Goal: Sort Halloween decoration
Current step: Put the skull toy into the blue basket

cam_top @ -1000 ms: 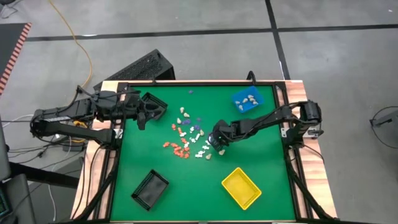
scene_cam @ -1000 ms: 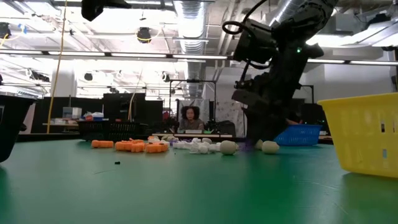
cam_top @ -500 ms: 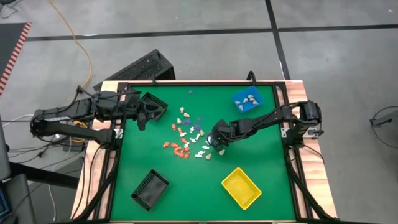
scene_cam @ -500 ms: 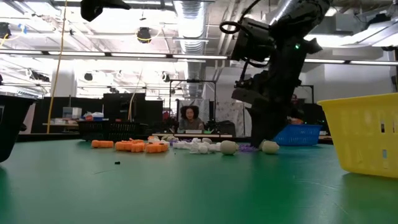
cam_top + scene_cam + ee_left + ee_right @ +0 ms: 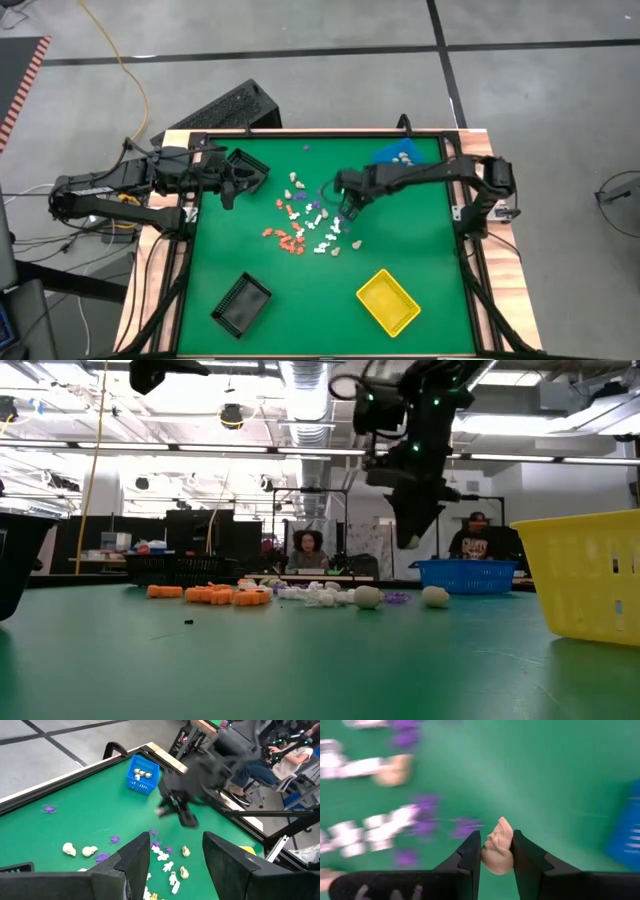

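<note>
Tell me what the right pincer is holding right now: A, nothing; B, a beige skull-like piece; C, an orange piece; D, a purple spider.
B: in the right wrist view the right pincer is clamped on a beige skull-like piece, lifted above the green table.

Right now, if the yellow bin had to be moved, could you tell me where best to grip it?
Pinch the yellow bin by the rim of a long wall, coming straight down, one finger inside and one outside. It stands upright and open-topped, and its walls look thin.
</note>
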`<state>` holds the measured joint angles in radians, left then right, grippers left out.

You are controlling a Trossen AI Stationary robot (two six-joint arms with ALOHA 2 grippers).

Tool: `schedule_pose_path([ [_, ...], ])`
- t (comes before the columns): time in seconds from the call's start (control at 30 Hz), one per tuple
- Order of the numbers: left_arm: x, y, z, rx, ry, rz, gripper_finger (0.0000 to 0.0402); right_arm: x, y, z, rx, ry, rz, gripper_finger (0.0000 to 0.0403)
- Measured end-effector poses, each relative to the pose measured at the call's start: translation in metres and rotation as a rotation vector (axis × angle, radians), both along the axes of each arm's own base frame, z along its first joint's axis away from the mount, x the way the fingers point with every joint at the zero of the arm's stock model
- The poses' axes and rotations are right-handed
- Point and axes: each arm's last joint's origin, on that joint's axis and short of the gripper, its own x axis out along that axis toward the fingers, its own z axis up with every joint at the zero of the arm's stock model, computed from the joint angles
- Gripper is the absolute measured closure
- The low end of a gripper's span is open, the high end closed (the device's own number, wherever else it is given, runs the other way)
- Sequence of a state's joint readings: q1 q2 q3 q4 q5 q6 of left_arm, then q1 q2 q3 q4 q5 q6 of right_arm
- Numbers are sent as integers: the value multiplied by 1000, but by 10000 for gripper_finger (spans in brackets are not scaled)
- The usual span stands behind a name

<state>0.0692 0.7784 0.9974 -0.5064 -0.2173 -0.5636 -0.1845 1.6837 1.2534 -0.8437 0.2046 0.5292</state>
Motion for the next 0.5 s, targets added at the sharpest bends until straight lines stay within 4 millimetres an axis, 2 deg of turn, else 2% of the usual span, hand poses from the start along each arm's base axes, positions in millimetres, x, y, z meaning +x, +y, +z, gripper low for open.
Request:
schedule_pose_path([
  [0.13, 0, 0, 0, -7, -2, 2, 230, -22, -35, 17, -28, 7, -47, 291],
  [0.3, 0, 0, 0, -9, -2, -1, 230, -60, -78, 39, -56, 10, -151, 289],
  [0.4, 0, 0, 0, -10, -2, -1, 230, -78, -99, 41, -65, 23, -210, 287],
  [0.5, 0, 0, 0, -10, -1, -1, 230, -90, -112, 33, -42, 33, -241, 286],
])
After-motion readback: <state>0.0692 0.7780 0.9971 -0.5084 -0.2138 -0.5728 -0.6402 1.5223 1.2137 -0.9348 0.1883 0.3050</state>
